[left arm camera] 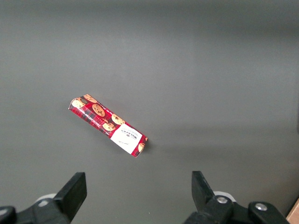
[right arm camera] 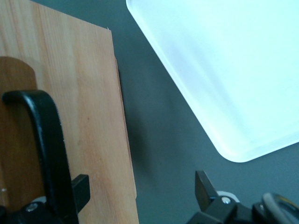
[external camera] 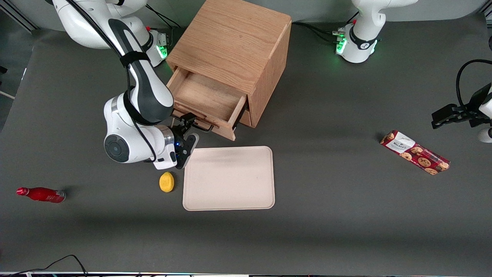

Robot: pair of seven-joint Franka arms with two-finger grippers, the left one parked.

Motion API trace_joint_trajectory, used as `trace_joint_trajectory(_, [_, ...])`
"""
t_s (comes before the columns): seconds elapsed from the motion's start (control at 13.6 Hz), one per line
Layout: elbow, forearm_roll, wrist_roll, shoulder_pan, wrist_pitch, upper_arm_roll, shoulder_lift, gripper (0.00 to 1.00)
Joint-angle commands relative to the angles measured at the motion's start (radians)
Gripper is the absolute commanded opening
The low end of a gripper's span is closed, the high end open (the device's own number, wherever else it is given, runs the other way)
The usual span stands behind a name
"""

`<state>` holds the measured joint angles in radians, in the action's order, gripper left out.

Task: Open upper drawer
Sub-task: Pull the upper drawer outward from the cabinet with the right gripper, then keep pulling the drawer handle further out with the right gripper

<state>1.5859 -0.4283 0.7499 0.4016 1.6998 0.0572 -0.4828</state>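
Front view: upper drawer (external camera: 207, 100), centre-upper frame, stands pulled out of the oak cabinet (external camera: 234, 46); pincer (external camera: 191, 129) sits at its black handle (external camera: 201, 125), above the tray (external camera: 229, 178). Right wrist view: pincer (right arm camera: 140, 191) fingers spread wide, one finger (right arm camera: 80, 189) touching the handle (right arm camera: 44, 140), nothing clamped

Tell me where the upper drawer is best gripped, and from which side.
Grip the upper drawer by its black bar handle, coming from in front of the cabinet. The bar stands off the drawer face, leaving room. The gripper is there now, jaws open.
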Motion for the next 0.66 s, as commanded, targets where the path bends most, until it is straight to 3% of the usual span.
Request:
trace_joint_trajectory(0.0, [-0.061, 0.040, 0.048, -0.038, -0.005, -0.014, -0.043, 1.00])
trace_joint_trajectory(0.59, [-0.133, 0.043, 0.115, -0.067, -0.003, -0.016, -0.096, 1.00])
